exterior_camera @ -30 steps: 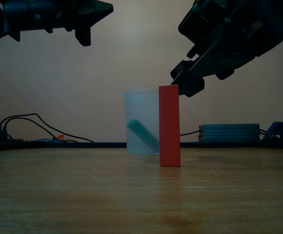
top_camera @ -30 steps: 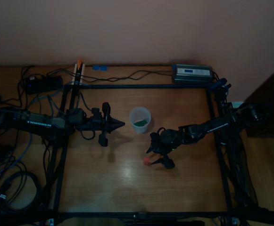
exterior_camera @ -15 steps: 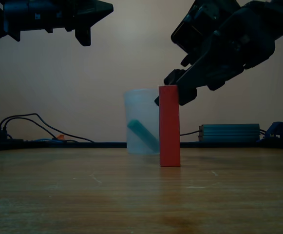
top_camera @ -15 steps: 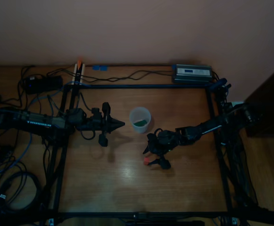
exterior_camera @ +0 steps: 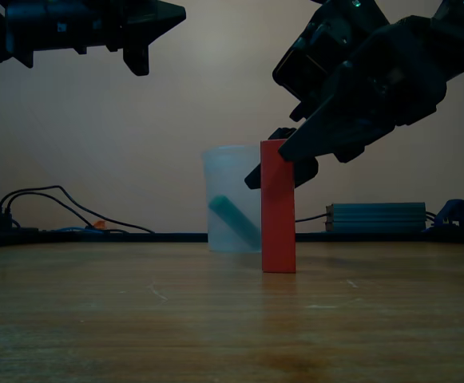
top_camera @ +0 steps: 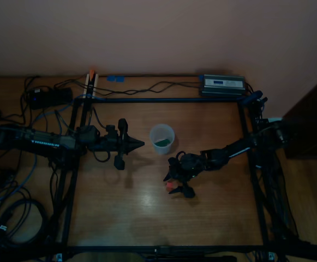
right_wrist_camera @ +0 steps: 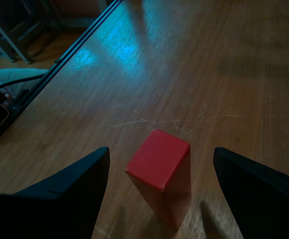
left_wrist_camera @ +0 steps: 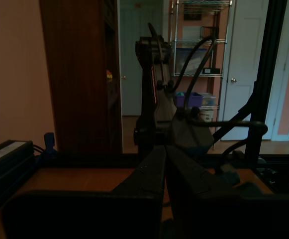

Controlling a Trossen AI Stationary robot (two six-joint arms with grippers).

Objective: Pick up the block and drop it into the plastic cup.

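Your right gripper (right_wrist_camera: 156, 164) straddles the tall red rectangular block (right_wrist_camera: 161, 174), jaws spread wide, neither finger touching it. The block stands upright on the wooden table (top_camera: 147, 207), near the translucent whitish plastic cup (top_camera: 162, 138), which holds what looks like a dark green piece (exterior_camera: 235, 221). Your left gripper (top_camera: 139, 144) hovers beside the cup, jaws pressed together.

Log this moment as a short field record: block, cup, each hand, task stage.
block: red block stands upright on the table, not gripped
cup: plastic cup upright, a green piece leaning inside
right hand: right hand open, fingers either side of the block's top
left hand: left hand shut, raised, away from the block
stage: grasp not yet made
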